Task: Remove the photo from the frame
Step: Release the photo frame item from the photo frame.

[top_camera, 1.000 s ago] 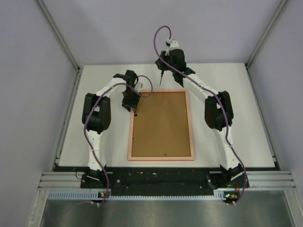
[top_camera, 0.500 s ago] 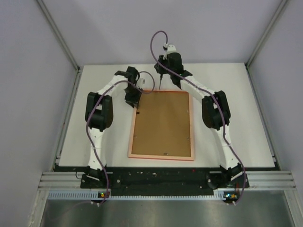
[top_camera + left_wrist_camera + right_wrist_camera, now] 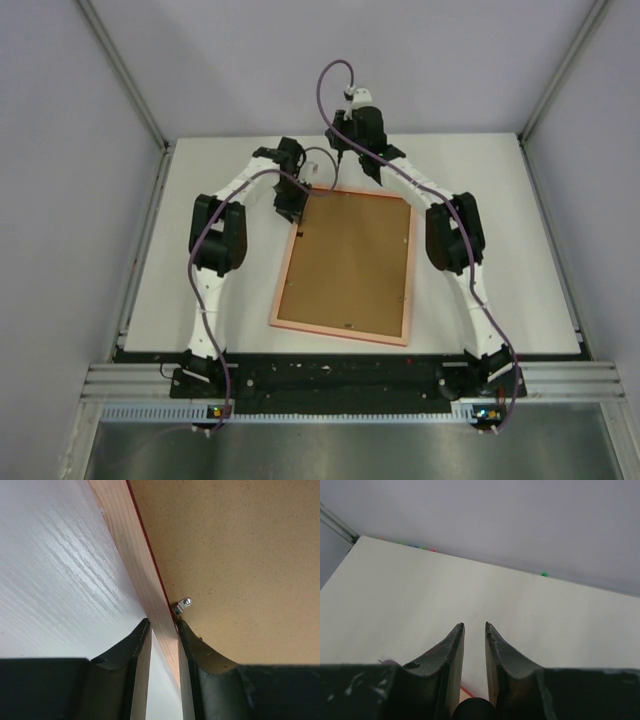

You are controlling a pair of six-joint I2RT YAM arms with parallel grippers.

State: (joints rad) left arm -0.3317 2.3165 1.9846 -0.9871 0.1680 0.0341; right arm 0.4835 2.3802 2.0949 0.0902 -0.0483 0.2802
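Observation:
The frame [image 3: 283,285] lies face down on the white table, its pale pinkish rim around a brown backing board [image 3: 348,265]. The photo is hidden under that board. My left gripper [image 3: 293,210] is at the frame's far left corner, shut on the rim. In the left wrist view the frame's rim [image 3: 135,560] runs between the fingers of my left gripper [image 3: 163,622], beside a small metal tab [image 3: 182,604] on the board [image 3: 240,555]. My right gripper [image 3: 338,162] hangs just beyond the frame's far edge. In its own view the right gripper [image 3: 474,625] stands open by a narrow gap, holding a screwdriver by its black handle.
Grey walls close the table [image 3: 200,290] in on the left, the back and the right. The arm bases stand on a black rail [image 3: 330,378] at the near edge. A sliver of the frame's rim [image 3: 470,692] shows low between the right fingers.
The left gripper has moved right with the frame's far left corner, turning the frame clockwise, and its jaws have narrowed onto the rim. The right gripper has shifted slightly.

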